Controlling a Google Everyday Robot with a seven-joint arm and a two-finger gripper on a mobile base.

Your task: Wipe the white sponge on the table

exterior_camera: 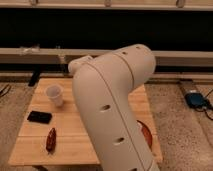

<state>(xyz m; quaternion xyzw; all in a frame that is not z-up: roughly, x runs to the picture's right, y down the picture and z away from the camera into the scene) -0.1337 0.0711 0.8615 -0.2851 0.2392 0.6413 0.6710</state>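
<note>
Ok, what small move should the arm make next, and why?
Probably lower the gripper, which hangs above the table to the right of the white cup, toward the middle of the top. The white sponge does not show; the arm hides that part, so it likely lies there.
</note>
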